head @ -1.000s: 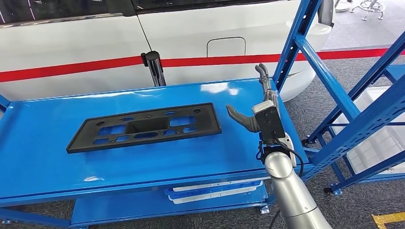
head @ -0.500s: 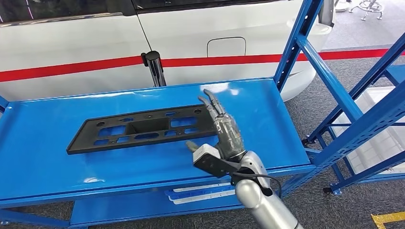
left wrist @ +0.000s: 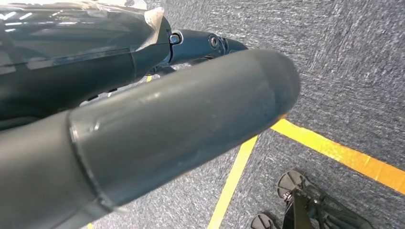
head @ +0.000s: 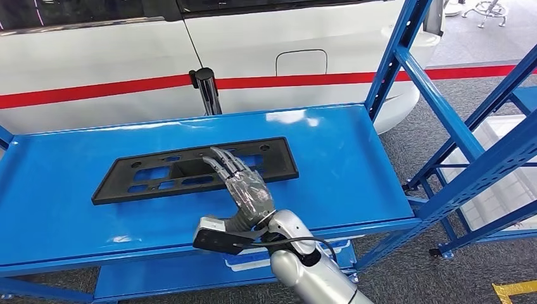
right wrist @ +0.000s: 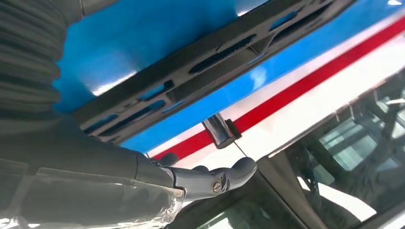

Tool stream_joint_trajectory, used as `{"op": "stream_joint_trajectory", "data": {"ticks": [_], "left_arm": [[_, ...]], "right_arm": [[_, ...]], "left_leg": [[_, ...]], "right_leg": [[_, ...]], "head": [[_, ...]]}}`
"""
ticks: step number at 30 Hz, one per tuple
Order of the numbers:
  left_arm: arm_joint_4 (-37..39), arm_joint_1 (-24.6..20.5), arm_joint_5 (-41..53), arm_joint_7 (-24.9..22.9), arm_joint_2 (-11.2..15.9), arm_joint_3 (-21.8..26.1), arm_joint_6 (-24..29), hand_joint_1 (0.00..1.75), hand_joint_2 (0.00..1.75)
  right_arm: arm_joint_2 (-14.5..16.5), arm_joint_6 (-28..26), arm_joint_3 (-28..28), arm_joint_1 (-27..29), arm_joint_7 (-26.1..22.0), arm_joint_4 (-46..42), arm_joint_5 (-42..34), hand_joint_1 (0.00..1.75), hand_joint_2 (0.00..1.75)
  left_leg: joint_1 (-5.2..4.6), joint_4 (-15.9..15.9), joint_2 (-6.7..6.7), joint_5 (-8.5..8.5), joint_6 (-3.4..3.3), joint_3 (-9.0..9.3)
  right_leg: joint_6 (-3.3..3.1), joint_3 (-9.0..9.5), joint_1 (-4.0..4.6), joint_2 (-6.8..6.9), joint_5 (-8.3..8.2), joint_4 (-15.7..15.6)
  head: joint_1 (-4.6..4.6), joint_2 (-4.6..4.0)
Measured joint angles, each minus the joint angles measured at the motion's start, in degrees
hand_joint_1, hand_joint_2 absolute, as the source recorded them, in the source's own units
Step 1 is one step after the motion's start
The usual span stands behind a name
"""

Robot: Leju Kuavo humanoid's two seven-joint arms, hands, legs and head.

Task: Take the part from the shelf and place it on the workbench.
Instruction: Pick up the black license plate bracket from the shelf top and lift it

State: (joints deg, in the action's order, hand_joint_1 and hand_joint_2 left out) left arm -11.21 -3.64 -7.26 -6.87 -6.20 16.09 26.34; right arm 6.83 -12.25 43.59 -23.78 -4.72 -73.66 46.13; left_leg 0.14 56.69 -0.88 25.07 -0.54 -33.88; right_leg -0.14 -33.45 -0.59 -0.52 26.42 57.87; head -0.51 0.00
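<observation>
The head view looked down from high onto the blue counter (head: 57, 190). The right wrist view sat close over that counter; the left wrist view faced the floor (left wrist: 344, 71).

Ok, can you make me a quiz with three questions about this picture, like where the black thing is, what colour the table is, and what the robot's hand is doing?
1. Where does the black part lie?
A. on the workbench top
B. on the floor
C. on the lower shelf

2. What colour is the workbench?
A. yellow
B. blue
C. green

3. How is the right hand?
A. gripping the part
B. closed in a fist
C. fingers spread, holding nothing

Answers: 1 A, the part lies flat on the blue top. 2 B, top and frame are bright blue. 3 C, the head view shows its fingers stretched out over the part's near edge, with nothing in them.
</observation>
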Motion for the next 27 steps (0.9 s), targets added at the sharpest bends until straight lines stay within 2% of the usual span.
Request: {"op": "stream_joint_trajectory", "data": {"ticks": [8, 16, 17, 20, 21, 22, 27], "left_arm": [[0.0, -0.1, -0.2, 0.0, -1.0, 0.1, 0.2, 0.0, 0.0], [0.0, -0.1, -0.2, 0.7, -1.5, 0.1, 0.2, 0.0, 0.0], [0.0, -0.1, -0.2, 0.8, -1.5, 0.2, 0.2, 0.0, 0.0], [0.0, -0.2, -0.4, 1.1, -1.5, 0.2, 0.1, 0.0, 0.0], [0.0, -0.2, -0.4, 1.2, -1.5, 0.2, 0.1, 0.0, 0.0], [0.0, -0.2, -0.4, 1.4, -1.5, 0.2, 0.1, 0.0, 0.0], [0.0, -0.2, -0.5, 2.8, -1.6, 0.5, -0.4, 0.0, 0.0]], "right_arm": [[5.6, -5.4, 0.4, -8.4, 4.7, 16.2, 10.4, 0.0, 1.75], [7.9, -6.8, -2.8, -12.1, 7.6, 26.9, 16.0, 0.0, 1.75], [8.1, -6.8, -3.2, -12.2, 7.7, 27.6, 16.3, 0.17, 1.75], [8.3, -7.0, -4.0, -12.5, 8.0, 29.2, 17.1, 1.37, 1.75], [8.4, -7.1, -4.2, -12.5, 8.0, 29.6, 17.4, 1.61, 1.75], [8.4, -7.2, -4.4, -12.5, 8.0, 29.8, 17.7, 1.66, 1.75], [8.4, -7.5, -4.8, -12.5, 7.7, 30.7, 19.1, 1.69, 1.75]], "left_leg": [[0.01, 0.0, 0.0, 0.0, 0.0, 0.03], [0.0, 0.0, 0.01, 0.0, 0.0, 0.03], [0.0, 0.0, 0.02, 0.0, 0.0, 0.03], [0.0, 0.0, 0.02, 0.0, 0.0, 0.03], [0.0, 0.0, 0.01, 0.0, 0.0, 0.03], [0.0, 0.0, 0.01, 0.0, 0.0, 0.03], [0.0, 0.0, 0.02, 0.0, 0.0, 0.04]], "right_leg": [[0.0, 0.0, 0.01, -0.01, 0.0, 0.0], [0.0, 0.01, 0.0, -0.02, 0.0, 0.0], [0.0, 0.01, 0.0, -0.02, 0.0, 0.0], [0.0, 0.01, 0.0, -0.02, 0.0, 0.0], [0.0, 0.01, 0.0, -0.02, 0.0, 0.0], [0.0, 0.01, 0.0, -0.02, 0.0, 0.0], [0.0, 0.02, 0.0, -0.03, 0.0, 0.0]], "head": [[0.01, -0.01], [0.01, 0.0], [0.01, 0.0], [0.01, 0.0], [0.01, 0.0], [0.01, 0.0], [0.01, 0.0]]}}
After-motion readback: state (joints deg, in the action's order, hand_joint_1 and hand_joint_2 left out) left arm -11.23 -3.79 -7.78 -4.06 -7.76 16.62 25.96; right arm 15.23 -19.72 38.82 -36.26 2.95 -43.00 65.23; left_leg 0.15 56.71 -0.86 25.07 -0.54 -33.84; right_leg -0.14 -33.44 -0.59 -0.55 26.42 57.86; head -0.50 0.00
